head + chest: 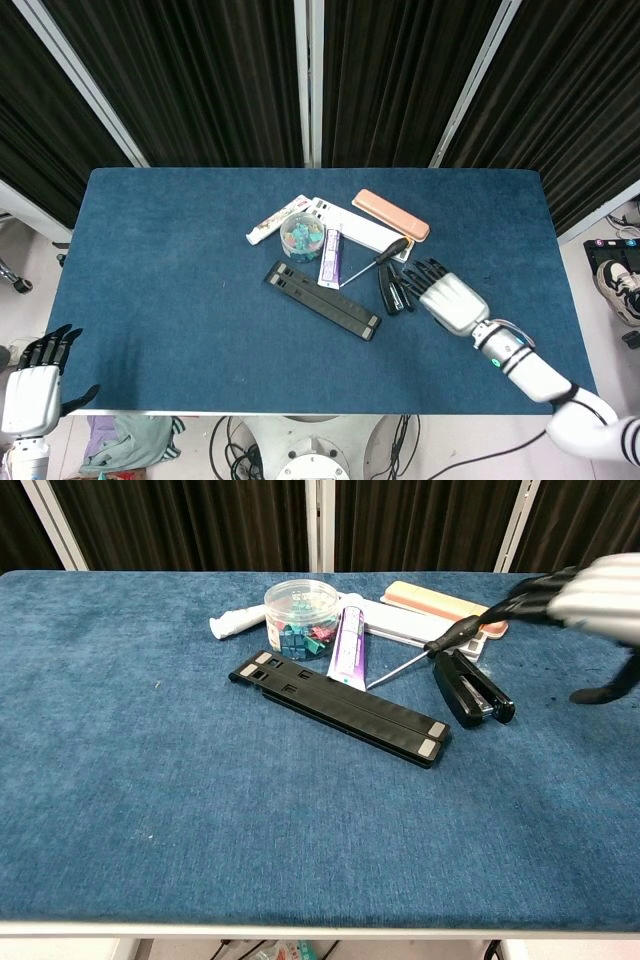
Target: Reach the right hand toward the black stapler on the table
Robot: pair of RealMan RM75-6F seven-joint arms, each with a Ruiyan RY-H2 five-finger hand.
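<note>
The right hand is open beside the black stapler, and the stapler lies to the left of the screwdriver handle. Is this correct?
One detail is wrong. In the chest view the black stapler lies below and right of the screwdriver handle, not left. The right hand is open beside it.

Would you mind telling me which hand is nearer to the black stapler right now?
The right hand. It hovers open just right of the black stapler, fingers reaching toward it. The left hand sits far away, off the table's near-left corner.
</note>
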